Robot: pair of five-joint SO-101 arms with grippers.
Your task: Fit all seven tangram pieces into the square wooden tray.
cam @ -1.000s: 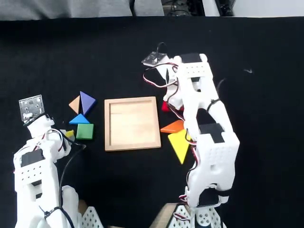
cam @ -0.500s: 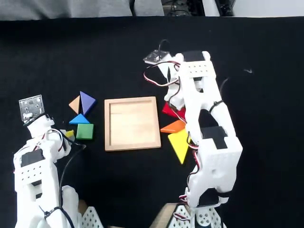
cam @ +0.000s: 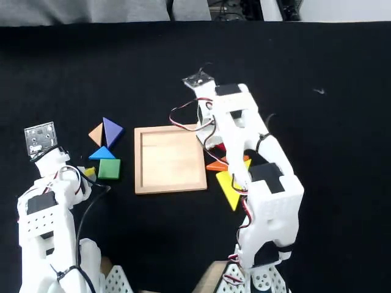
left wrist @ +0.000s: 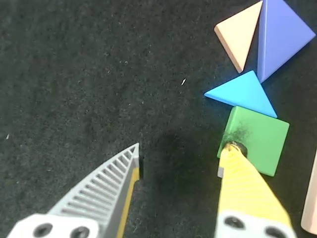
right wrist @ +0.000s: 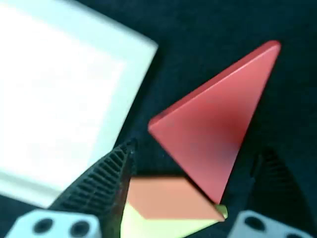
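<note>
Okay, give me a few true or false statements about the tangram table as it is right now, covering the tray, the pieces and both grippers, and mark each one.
1. The wooden tray holds no pieces. True.
2. The green square lies on the right arm's side of the tray. False: it lies on the left arm's side, next to the blue triangle.
3. The right gripper has its jaws open, with the red triangle between them. True.
4. The left gripper is shut on the purple triangle. False: its jaws are open over the black table, and the purple triangle lies apart from them.
</note>
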